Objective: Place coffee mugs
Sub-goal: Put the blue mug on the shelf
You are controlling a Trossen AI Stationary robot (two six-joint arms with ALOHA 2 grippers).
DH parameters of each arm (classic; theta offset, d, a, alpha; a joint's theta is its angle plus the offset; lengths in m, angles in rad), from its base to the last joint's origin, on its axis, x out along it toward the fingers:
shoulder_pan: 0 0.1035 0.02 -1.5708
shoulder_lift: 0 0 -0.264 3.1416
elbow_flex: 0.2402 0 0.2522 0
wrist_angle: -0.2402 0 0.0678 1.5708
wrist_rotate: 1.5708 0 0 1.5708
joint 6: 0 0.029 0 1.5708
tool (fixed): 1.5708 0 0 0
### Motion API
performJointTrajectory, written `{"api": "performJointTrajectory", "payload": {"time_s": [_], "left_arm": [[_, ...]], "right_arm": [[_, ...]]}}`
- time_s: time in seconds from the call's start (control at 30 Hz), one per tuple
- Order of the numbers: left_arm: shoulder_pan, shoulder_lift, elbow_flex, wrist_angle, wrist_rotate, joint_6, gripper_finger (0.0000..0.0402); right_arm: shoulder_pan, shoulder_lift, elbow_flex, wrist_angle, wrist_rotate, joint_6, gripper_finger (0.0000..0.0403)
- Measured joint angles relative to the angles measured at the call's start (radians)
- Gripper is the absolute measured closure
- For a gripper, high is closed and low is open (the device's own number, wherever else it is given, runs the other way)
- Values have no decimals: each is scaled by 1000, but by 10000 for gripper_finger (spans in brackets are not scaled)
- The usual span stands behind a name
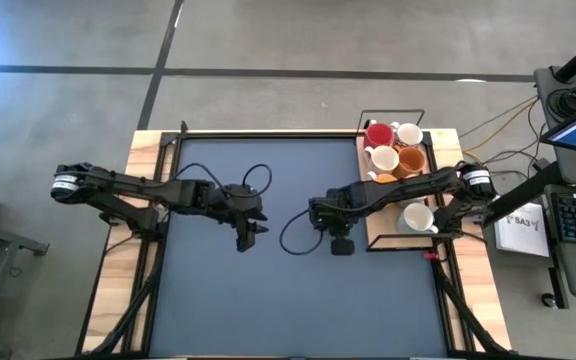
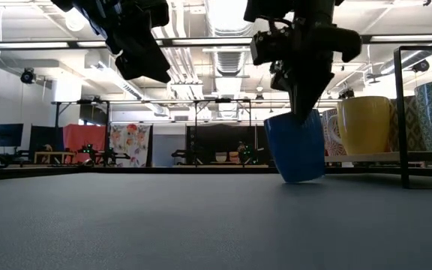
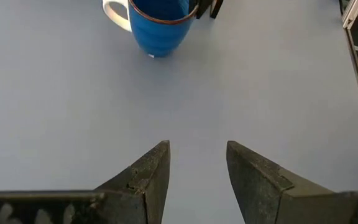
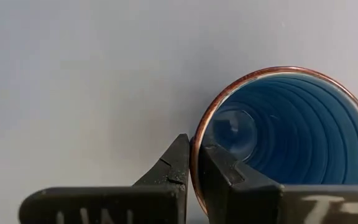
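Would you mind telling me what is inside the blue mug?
The blue mug looks empty: bare ribbed wall and glossy bottom. One of the right gripper fingers reaches inside the rim, hiding a strip of wall.

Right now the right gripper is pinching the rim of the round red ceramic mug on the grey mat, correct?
Not quite: the mug is blue, not red. The right wrist view shows the right gripper pinching the rim of the round blue ceramic mug on the grey mat.

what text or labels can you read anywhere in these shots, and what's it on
"SA3": seems to read so on the white paper sheet lying right of the table; the print under it is too small to read.
White marks on the right hand casing: cut off by the picture edge, unreadable.
Blue mug and the mugs on the tray: no lettering visible.
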Motion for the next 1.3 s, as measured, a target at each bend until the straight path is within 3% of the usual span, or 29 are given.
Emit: {"api": "performJointTrajectory", "payload": {"time_s": [0.33,0.57,0.73,0.93,1.3], "left_arm": [[0,0,0,-2,0,0,260],[0,0,0,-3,-4,0,260],[0,0,0,-6,-6,0,260],[0,0,0,-6,-8,0,260],[0,0,0,-6,-9,0,260]], "right_arm": [[-2,-43,0,15,4,-308,390],[-3,-33,-25,25,-94,-373,384],[1,-18,-32,26,-104,-411,382],[-2,-19,-32,24,-96,-283,366],[-2,-31,-19,-39,-97,-1,284]]}}
